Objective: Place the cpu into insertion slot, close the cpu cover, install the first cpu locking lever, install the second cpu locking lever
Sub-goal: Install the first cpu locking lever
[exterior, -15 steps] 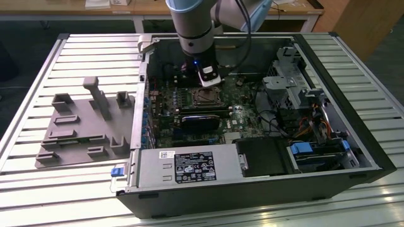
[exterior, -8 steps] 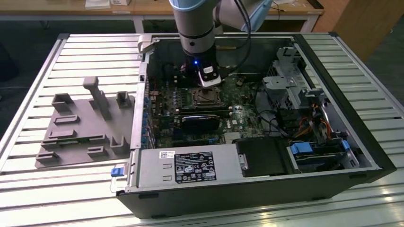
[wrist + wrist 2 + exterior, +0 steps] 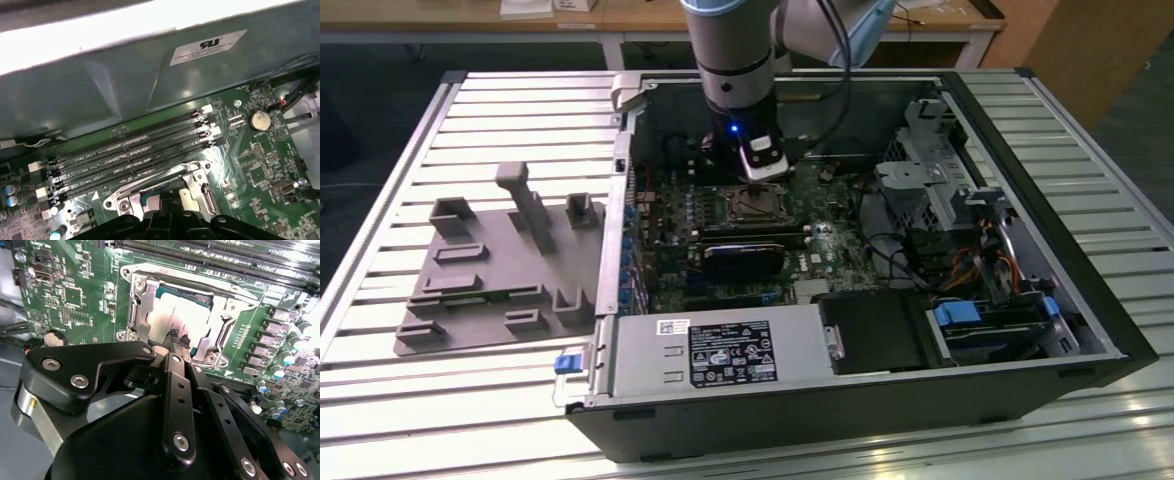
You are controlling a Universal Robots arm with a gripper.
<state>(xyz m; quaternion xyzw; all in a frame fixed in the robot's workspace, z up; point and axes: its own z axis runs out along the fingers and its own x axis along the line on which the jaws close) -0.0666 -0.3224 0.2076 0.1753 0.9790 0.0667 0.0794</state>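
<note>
The cpu (image 3: 182, 320) lies flat in the insertion slot (image 3: 754, 205) on the green motherboard, its silver top showing. The cpu cover (image 3: 142, 310) lies down around it, and the chip shows through the cover's square cut-out. A thin metal lever (image 3: 200, 282) runs along one side of the cover. My gripper (image 3: 181, 343) hangs right over the socket's edge with its black fingers (image 3: 175, 390) drawn together, tips at the cover's rim; nothing shows between them. In the exterior view the gripper (image 3: 761, 172) stands just behind the socket. The first wrist view shows the socket (image 3: 165, 192) above the fingers.
Several long memory slots (image 3: 135, 155) run beside the socket, with a coin battery (image 3: 260, 119) nearby. A black card (image 3: 744, 255) sits in front of the socket, then the power supply (image 3: 720, 355). Drive cages and cables (image 3: 947, 190) are on the exterior view's right. A grey fixture plate (image 3: 494, 270) lies outside the case.
</note>
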